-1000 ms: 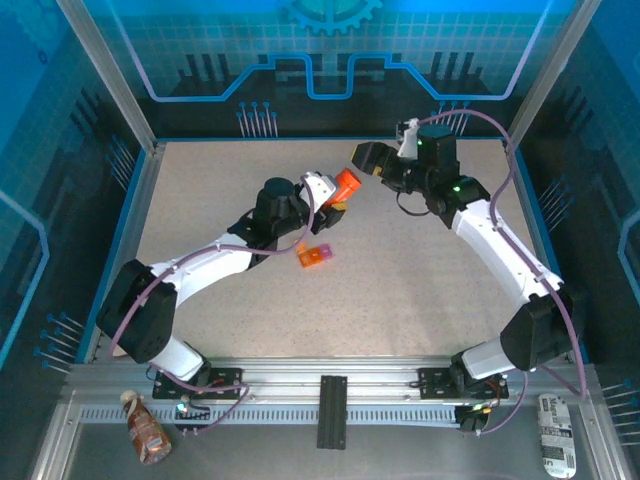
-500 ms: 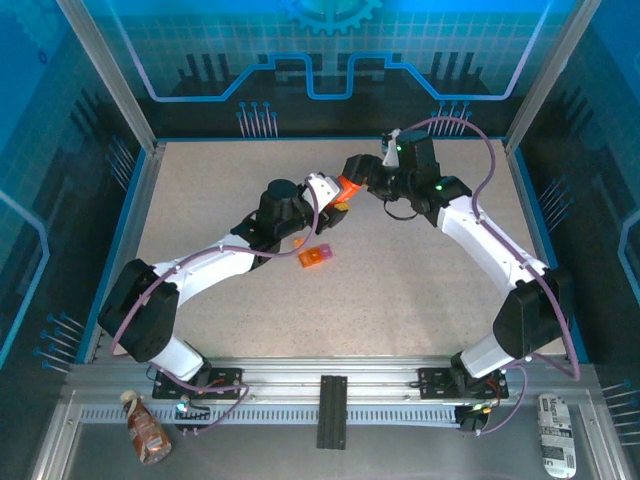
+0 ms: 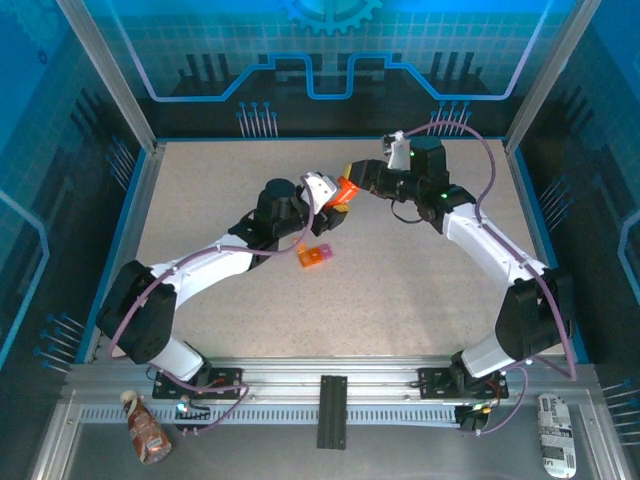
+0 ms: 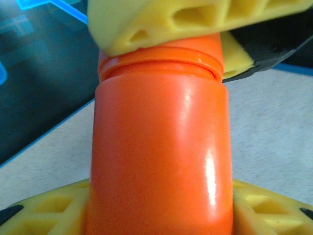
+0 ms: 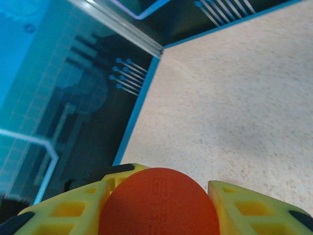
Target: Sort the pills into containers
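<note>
I'm grasping the orange bottle (image 4: 156,161) with the left gripper (image 3: 338,197), right gripper (image 5: 159,210) clamping its cap (image 4: 205,44); twisting risks the bottle slipping round uselessly.

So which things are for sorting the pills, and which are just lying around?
For the job:
- orange plastic pill bottle, held by the left gripper, with the right gripper around its cap
- small flat orange-and-pink compartment box on the table

Just lying about:
- brown packet, near-left corner
- white packet, near-right corner
</note>
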Controlling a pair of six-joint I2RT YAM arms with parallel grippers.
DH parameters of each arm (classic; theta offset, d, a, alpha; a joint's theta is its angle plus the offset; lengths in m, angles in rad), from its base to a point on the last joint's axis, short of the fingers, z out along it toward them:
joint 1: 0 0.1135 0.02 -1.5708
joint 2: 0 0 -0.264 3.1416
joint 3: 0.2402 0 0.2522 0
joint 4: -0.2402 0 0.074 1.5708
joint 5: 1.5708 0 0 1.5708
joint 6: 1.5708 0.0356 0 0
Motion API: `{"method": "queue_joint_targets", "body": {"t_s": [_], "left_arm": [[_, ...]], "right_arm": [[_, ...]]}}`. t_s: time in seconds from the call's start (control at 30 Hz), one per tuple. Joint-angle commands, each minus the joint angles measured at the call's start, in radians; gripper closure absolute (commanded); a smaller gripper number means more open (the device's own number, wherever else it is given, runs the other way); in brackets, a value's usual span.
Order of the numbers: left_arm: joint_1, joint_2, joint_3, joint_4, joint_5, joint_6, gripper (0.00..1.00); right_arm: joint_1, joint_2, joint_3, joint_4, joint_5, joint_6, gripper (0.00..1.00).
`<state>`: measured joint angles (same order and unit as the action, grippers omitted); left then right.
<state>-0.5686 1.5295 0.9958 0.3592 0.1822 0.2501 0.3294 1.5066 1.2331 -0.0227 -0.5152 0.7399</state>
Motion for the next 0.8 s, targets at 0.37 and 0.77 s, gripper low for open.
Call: {"method": "queue_joint_targets", "body": {"t_s": [0.37, 0.77], "left_arm": [[0.057, -0.069, -0.003, 0.015, 0.365, -0.230, 1.00], [0.057, -0.049, 0.000, -0.008, 0.241, -0.144, 1.00]], "right_arm": [[-0.044, -0.067, -0.031, 0.137, -0.152, -0.276, 0.60], [-0.047, -0.089, -0.034, 0.115, -0.065, -0.215, 0.61]]}}
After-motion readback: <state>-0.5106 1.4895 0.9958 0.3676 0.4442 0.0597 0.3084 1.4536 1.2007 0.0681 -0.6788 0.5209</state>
